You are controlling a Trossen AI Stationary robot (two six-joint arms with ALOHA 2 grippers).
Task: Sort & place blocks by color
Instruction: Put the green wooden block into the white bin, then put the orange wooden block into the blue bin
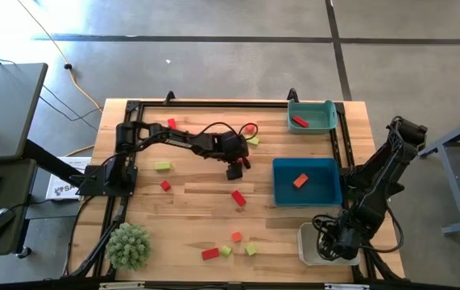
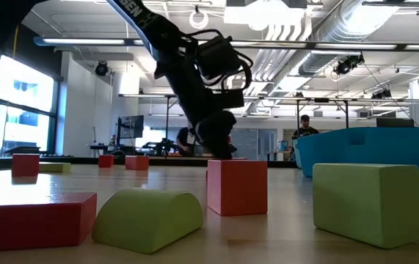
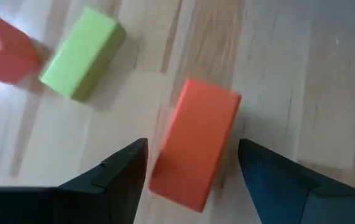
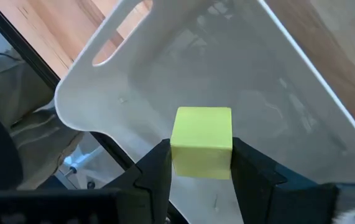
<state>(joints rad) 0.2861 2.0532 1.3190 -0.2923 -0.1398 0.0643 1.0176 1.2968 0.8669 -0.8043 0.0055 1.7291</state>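
Red/orange/green blocks [image 1: 238, 197] scattered on tabletop

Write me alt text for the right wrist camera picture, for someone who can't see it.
The right gripper holds a yellow-green block between its two dark fingers, just above the inside of a white bin. The bin's slotted handle shows at its rim, with the wooden table beyond it.

Matt blocks [image 3: 194, 144], pale wood table [image 1: 197, 209]

orange block [image 3: 194, 144], yellow-green block [image 4: 202, 142], seemingly white bin [image 4: 165, 74]
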